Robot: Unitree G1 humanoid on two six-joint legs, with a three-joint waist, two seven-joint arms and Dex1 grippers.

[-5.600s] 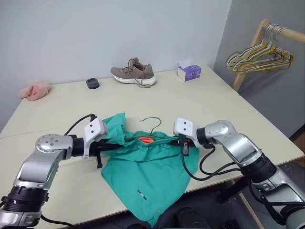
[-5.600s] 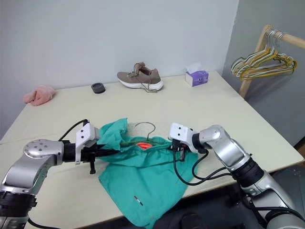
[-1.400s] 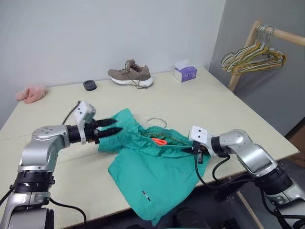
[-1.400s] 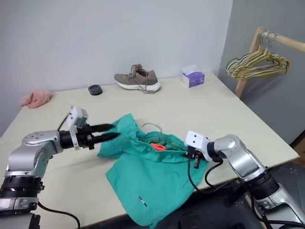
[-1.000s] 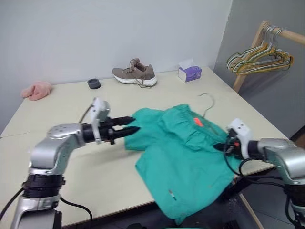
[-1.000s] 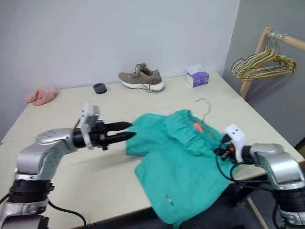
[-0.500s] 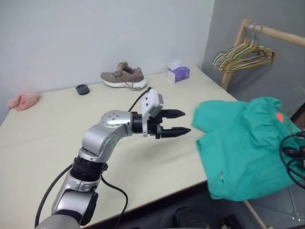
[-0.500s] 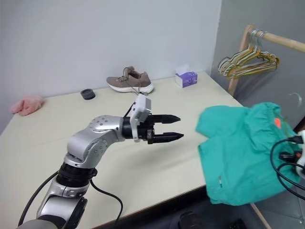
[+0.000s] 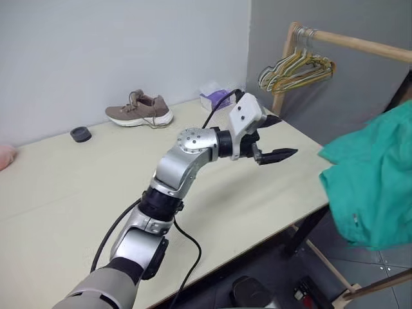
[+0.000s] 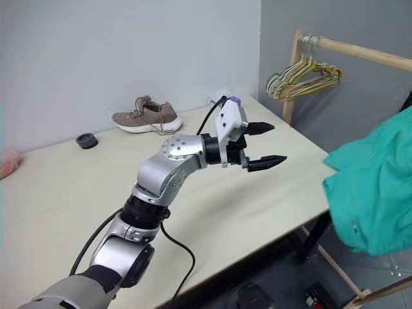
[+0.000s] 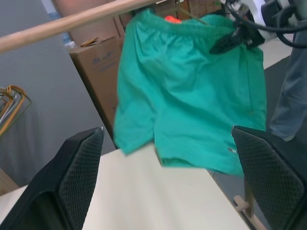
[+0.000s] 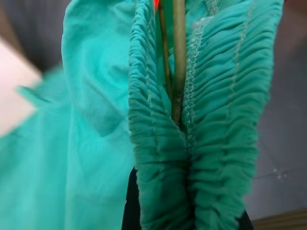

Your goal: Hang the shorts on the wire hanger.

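Right now the shorts [image 9: 373, 187] are hanging in the air off the counter's [image 9: 84, 193] right edge, legs drooping toward the floor, near the wooden rack [image 9: 335, 40] carrying the spare hangers [image 9: 293, 64]. In the right wrist view the gathered waistband [image 12: 211, 120] is bunching on both sides of the wire hanger [image 12: 178, 52], whose thin rod is running up through the folds, so the shorts look threaded onto it already.

Your right claw [image 11: 235, 39] is pressing shut on the waistband and wire together, carrying the whole load. Your left claw [image 10: 261, 145] is pointing level over the counter toward the shorts with its fingers spread wide, gripping nothing.

Handling, as I judge it: light, soft, floppy fabric, no stiffness, and probably slippery on bare wire, so it could slide off if the hanger tilts. You're best gripping at the elastic band where cloth and wire overlap, not the loose legs. The wire looks thin and may flex.

Further back, a shoe [image 9: 138, 109], a small black cap [image 9: 81, 134] and a tissue box [image 9: 215, 98] are sitting by the wall, well apart from the action.
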